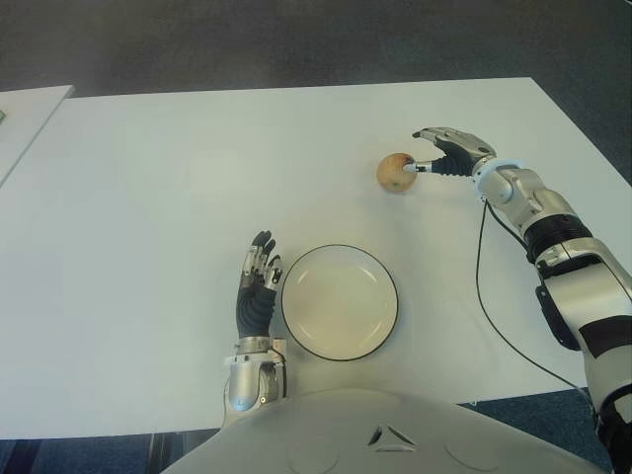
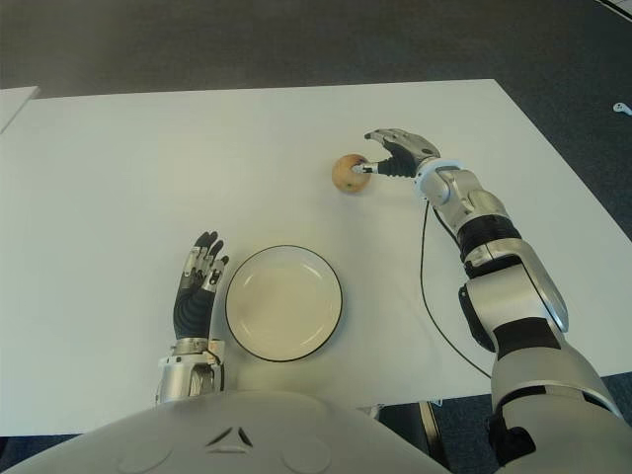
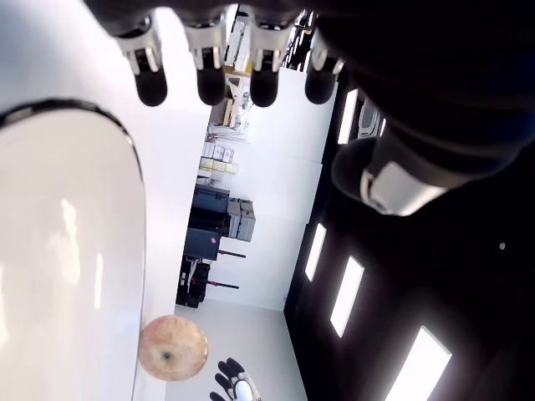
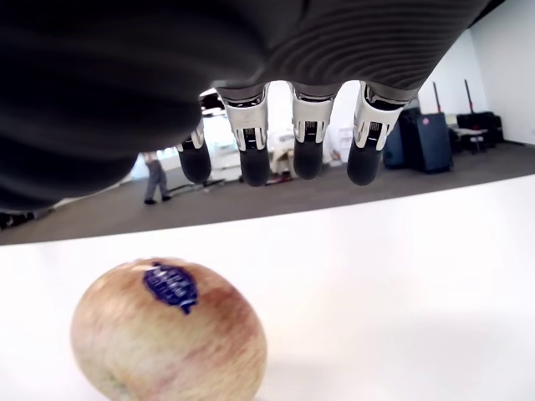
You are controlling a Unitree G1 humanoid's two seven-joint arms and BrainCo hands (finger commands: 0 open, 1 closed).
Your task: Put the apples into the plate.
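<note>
Bare table (image 1: 178, 178) btwn apple (image 1: 396, 172) & plate (image 1: 292, 321); left robot hand (image 1: 256, 288) just beside plate.

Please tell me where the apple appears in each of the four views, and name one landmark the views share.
Left eye view: apple beyond the plate, beside the right robot hand.
Right eye view: apple, same spot on the table.
Left wrist view: apple low, past the plate's rim.
Right wrist view: apple close, sticker on top.
Shared landmark: the white table.
</note>
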